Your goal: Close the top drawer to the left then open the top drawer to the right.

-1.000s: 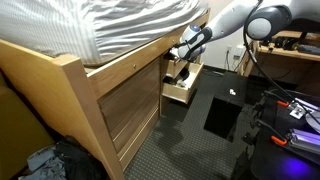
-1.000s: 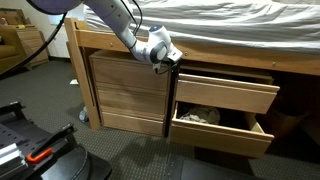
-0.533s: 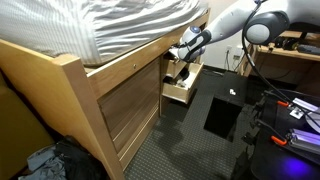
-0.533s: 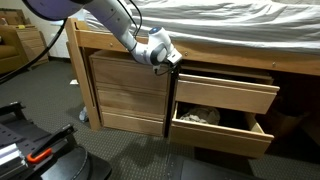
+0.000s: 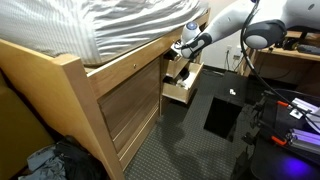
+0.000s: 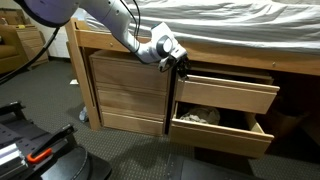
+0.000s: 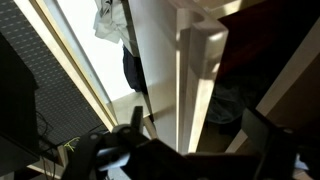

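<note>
Top-left drawer (image 6: 128, 70) looks shut (front flush), so the top-right drawer (image 6: 230, 94) is in hand. The gripper (image 6: 182, 63), open, sits at its edge and should pull outward.

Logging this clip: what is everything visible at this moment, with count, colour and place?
bed frame: one, pale wood, across both exterior views
bedding: one, grey-white striped, on the frame
top drawer to the left: one, pale wood, front flush with the frame
front below it: one, pale wood, flush
top drawer to the right: one, pale wood, pulled out
lower right drawer: one, pale wood, pulled out
cloth: one, pale, inside the lower right drawer
flat panel: one, black, on the floor
clothes heap: one, dark and grey, on the floor by the frame's corner
carpet: dark grey
robot arm: one, white
end effector: one, black, at the top right drawer's edge; open
</note>
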Motion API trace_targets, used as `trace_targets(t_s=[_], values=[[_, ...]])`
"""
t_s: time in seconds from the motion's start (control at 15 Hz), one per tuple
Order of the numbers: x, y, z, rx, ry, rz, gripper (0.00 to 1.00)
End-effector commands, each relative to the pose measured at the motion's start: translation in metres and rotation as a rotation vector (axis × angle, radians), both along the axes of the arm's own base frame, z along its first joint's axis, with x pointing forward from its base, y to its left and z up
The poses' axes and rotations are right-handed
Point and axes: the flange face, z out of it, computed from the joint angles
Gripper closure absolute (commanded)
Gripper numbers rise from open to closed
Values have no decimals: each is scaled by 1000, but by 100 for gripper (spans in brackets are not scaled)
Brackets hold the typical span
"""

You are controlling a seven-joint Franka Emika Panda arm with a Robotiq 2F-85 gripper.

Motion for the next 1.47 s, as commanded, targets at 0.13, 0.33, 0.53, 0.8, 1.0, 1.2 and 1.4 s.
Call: trace_targets(t_s=[0.13, 0.33, 0.53, 0.8, 1.0, 1.2, 1.4], values=[[4, 8, -8, 9, 73, 149, 0], [1, 8, -27, 2, 121, 299, 0], [-2, 12, -30, 13, 131, 263, 0], [0, 10, -27, 9, 128, 275, 0], [0, 10, -27, 9, 127, 275, 0], [0, 10, -27, 9, 128, 275, 0], [-12, -7, -44, 18, 182, 290, 0]])
